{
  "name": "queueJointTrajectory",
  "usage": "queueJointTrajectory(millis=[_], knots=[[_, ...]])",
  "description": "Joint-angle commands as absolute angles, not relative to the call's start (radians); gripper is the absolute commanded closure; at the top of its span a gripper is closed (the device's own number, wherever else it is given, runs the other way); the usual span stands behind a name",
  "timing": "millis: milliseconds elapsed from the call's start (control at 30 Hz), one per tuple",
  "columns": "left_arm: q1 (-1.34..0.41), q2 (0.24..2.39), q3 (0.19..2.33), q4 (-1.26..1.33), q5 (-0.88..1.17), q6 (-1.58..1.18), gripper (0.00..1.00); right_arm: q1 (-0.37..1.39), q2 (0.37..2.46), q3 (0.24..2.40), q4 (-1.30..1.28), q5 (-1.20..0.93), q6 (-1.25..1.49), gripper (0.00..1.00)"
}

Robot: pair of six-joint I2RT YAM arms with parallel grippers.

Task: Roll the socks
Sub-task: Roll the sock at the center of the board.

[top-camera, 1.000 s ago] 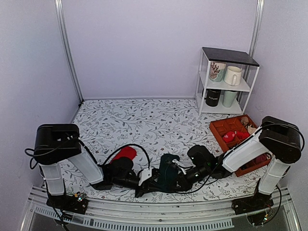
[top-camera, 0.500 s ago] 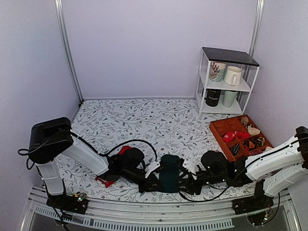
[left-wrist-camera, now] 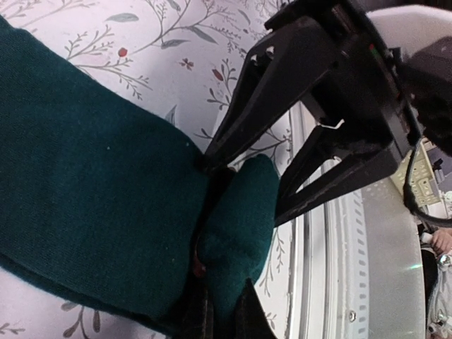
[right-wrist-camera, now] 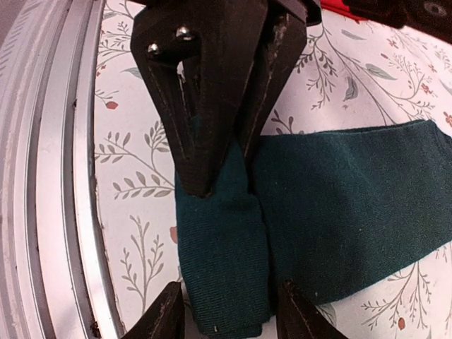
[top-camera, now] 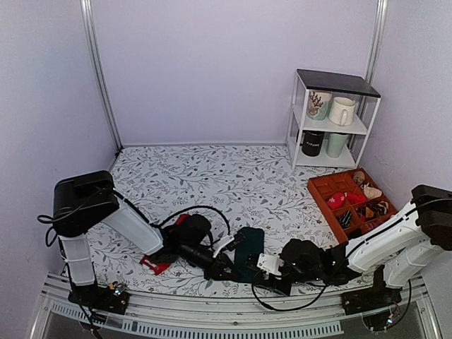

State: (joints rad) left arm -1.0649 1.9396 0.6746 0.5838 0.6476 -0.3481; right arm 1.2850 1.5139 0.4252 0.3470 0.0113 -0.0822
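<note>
Green-blue and soft, the teal sock (top-camera: 248,241) lies at six o'clock on the flowery table (top-camera: 212,169), close to the near edge. A second ago my right claw (right-wrist-camera: 229,314) was clenched. Now it has let go, and its fingers stand apart on both sides of the folded end. My left claw (left-wrist-camera: 222,311) pinches that fold tight. I think the roll has only just started. The red sock (top-camera: 152,264) waits at nine o'clock from it.
</note>
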Motion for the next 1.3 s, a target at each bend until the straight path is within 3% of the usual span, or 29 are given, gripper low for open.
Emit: queueJointTrajectory(millis=[0,200,433,700,800,900,1067,1267], knots=[[-1.061,2.025,0.633,0.379,0.583,-0.359,1.00,1.329,1.534,0.458,0.409,0.083,-0.099,0.55],[-1.056,2.029,0.616,0.396,0.586,-0.363,1.00,1.395,1.517,0.487,0.379,0.212,-0.136,0.53],[-1.053,2.032,0.600,0.418,0.584,-0.372,1.00,1.409,1.576,0.515,0.364,0.194,-0.160,0.56],[-1.052,2.040,0.597,0.434,0.594,-0.375,1.00,1.409,1.712,0.534,0.349,0.185,-0.100,0.74],[-1.052,2.034,0.593,0.440,0.591,-0.370,1.00,1.408,1.732,0.535,0.334,0.177,-0.057,0.86],[-1.051,1.994,0.567,0.497,0.588,-0.356,0.82,1.393,1.731,0.533,0.304,0.140,-0.021,0.95],[-1.059,1.804,0.489,0.600,0.486,-0.249,0.60,1.309,1.659,0.508,0.272,-0.099,0.084,0.97],[-1.114,1.558,0.320,0.873,0.272,-0.015,0.53,1.158,1.674,0.531,0.214,-0.462,0.215,0.96]])
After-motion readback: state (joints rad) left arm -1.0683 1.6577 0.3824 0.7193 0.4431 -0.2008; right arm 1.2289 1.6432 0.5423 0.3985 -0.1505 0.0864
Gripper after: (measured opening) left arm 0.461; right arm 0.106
